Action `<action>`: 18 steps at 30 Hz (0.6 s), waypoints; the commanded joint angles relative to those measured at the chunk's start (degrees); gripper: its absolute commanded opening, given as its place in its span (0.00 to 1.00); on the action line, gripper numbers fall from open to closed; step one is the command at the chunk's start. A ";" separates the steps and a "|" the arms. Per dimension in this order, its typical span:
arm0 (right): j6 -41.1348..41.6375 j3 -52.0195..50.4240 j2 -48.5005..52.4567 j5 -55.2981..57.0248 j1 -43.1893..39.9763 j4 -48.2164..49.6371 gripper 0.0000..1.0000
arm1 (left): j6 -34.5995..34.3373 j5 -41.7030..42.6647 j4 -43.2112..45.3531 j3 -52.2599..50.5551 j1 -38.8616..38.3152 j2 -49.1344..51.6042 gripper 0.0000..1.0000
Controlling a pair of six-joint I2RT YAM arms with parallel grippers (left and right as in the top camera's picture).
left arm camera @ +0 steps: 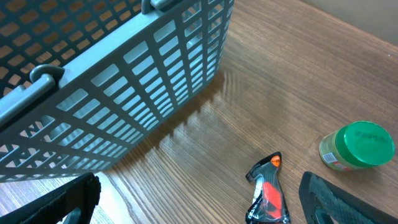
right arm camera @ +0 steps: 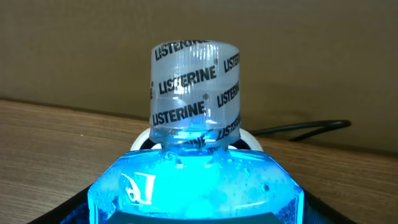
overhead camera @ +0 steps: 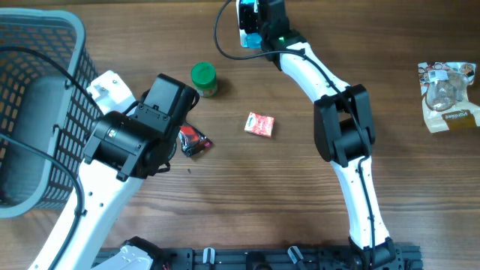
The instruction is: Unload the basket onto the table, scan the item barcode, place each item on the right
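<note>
Blue Listerine mouthwash bottle (right arm camera: pixel 193 180) with a clear-wrapped cap is clamped by its sides in my right gripper (overhead camera: pixel 261 28), at the far edge of the wooden counter (overhead camera: pixel 300 180), facing a white corded device (right arm camera: pixel 142 140), likely the scanner. My left gripper (left arm camera: pixel 199 208) hangs wide open and empty beside the grey mesh basket (left arm camera: pixel 124 81). The black-and-red packet (left arm camera: pixel 267 196) and green-lidded jar (left arm camera: pixel 359 146) near it lie well apart from the bottle, so I judge they won't hinder the scan.

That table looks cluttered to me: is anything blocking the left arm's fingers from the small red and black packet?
Nothing visible does. The packet lies on the bare table, well below the open left fingers. The green-lidded jar sits apart to one side, and the basket stands further off.
</note>
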 commanded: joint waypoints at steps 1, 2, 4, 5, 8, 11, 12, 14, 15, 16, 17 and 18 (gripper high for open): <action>-0.20 0.83 1.77 0.63 0.26 1.44 0.27 | -1.40 -0.04 -0.02 -0.04 -0.04 0.35 1.00; -0.20 0.90 1.77 0.61 0.26 1.57 0.27 | -1.42 0.11 0.00 -0.04 -0.04 0.35 1.00; -0.26 1.97 1.77 0.83 0.26 1.05 0.27 | -1.42 0.33 0.00 -0.04 -0.04 0.35 1.00; -0.33 2.43 1.77 1.29 0.26 0.83 0.27 | -1.42 0.33 -0.02 -0.04 -0.04 0.35 1.00; -1.27 7.04 1.77 1.44 0.31 -2.99 0.25 | -1.40 0.31 -0.04 -0.04 -0.04 0.35 1.00; -1.86 12.26 1.77 1.46 0.31 -6.75 0.24 | -1.42 0.61 -0.04 -0.04 -0.04 0.35 1.00; -1.84 13.68 1.77 1.44 0.31 -7.76 0.24 | -1.40 1.09 -0.04 -0.04 -0.04 0.35 1.00; -1.81 15.19 1.77 1.46 0.31 -10.01 0.25 | -1.42 1.88 -0.02 -0.04 -0.04 0.35 1.00; -1.86 15.91 1.77 1.51 0.31 -11.52 0.25 | -1.42 1.90 -0.02 -0.04 -0.04 0.35 1.00; -1.86 16.68 1.77 2.01 0.31 -13.40 0.25 | -1.40 1.90 -0.02 -0.04 -0.04 0.35 1.00; -1.88 17.51 1.70 3.43 0.31 -15.43 0.24 | -1.40 1.90 0.00 -0.04 -0.04 0.35 1.00; -1.90 18.38 1.57 5.33 0.31 -17.33 0.23 | -1.40 1.90 0.00 -0.04 -0.04 0.35 1.00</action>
